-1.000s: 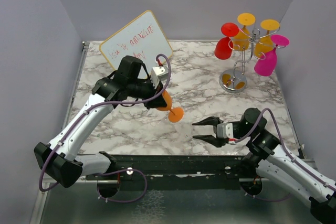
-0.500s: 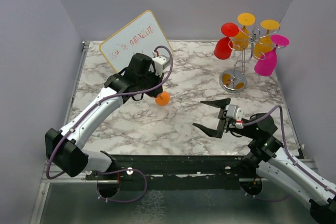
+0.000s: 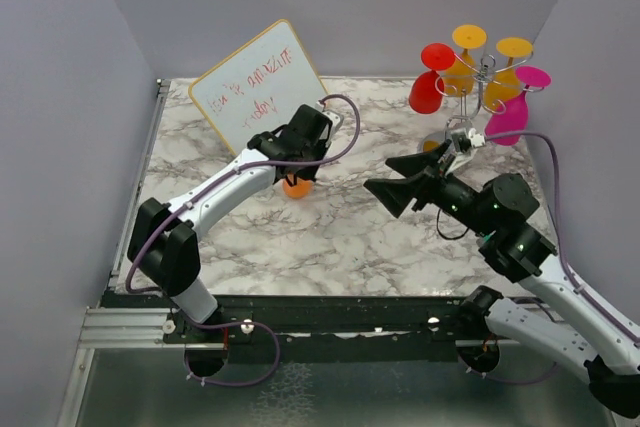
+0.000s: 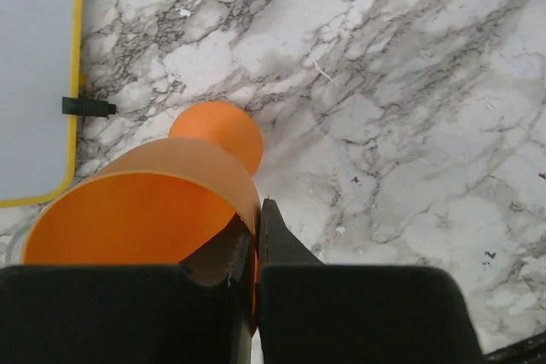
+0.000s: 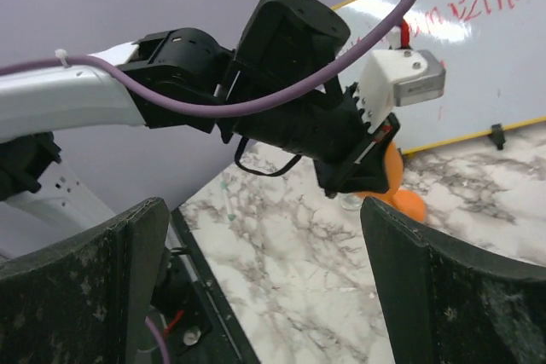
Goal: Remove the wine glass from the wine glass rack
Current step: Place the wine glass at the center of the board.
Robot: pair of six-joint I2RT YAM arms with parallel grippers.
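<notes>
The orange wine glass [image 4: 145,210] is off the wine glass rack [image 3: 462,127] at far right. It stands foot-down over the table [image 3: 330,237] beside the whiteboard [image 3: 250,87], its rim pinched by the left tool [image 4: 254,228]. Settle the foot flat before releasing. The right tool [image 3: 395,179] hangs spread wide mid-table.

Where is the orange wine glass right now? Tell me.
In the top view the orange wine glass is left of centre over the marble table, just in front of the whiteboard, its rim pinched by the left gripper.
</notes>
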